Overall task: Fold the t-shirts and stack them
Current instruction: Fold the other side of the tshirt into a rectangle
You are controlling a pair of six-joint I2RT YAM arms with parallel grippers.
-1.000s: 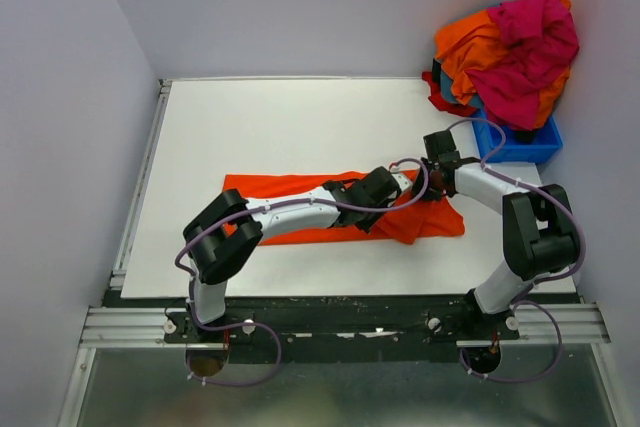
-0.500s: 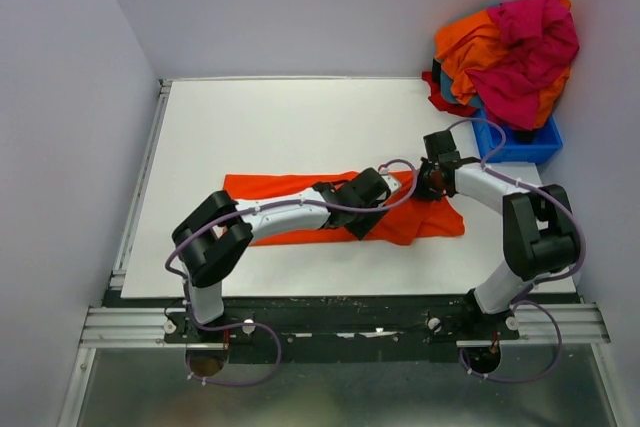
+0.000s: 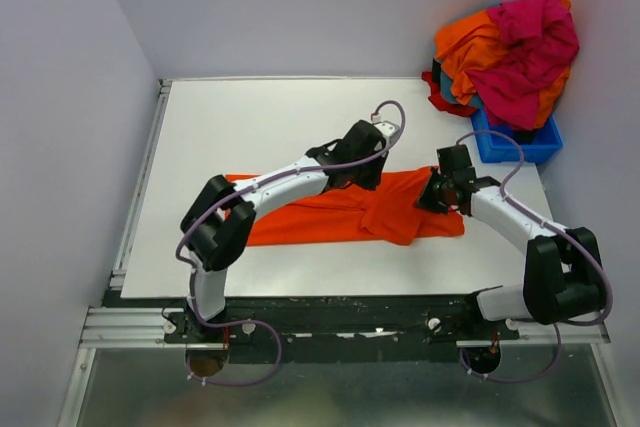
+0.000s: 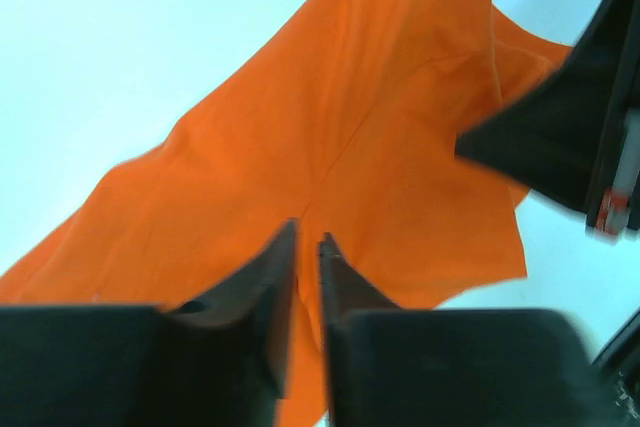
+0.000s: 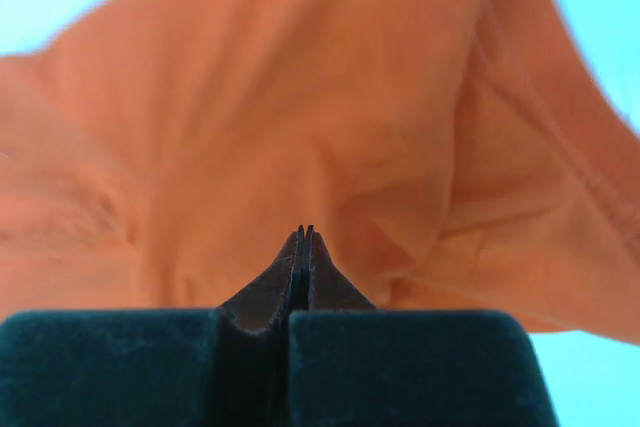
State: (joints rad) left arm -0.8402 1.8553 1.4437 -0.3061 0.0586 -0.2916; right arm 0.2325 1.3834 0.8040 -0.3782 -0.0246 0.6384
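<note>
From the top camera, we are seeing the orange t-shirt (image 3: 330, 219) lying flat as a long strip across the middle of the white bench (image 3: 280, 117). The left end effector (image 3: 368, 169) is hanging over the shirt's far edge, and the right end effector (image 3: 430, 197) is sitting at its right end. More t-shirts (image 3: 515, 47), orange, magenta and red, are heaped well apart at the far right corner, spilling over a blue bin (image 3: 525, 145).

At the left wrist, we are looking down past the left end effector (image 4: 308, 237) onto the orange t-shirt (image 4: 350, 127) spread on the bench (image 4: 120, 37). Its fingers (image 4: 270, 287) are standing only slightly apart, with a narrow slit between them and no cloth that we can make out in it. A dark, blurred part of the right arm (image 4: 560, 137) is showing at the right.

At the right wrist, the right end effector (image 5: 304, 235) is closed tight, its tips meeting against the wrinkled orange t-shirt (image 5: 300, 97). Whether a fold is pinched, we cannot tell.
</note>
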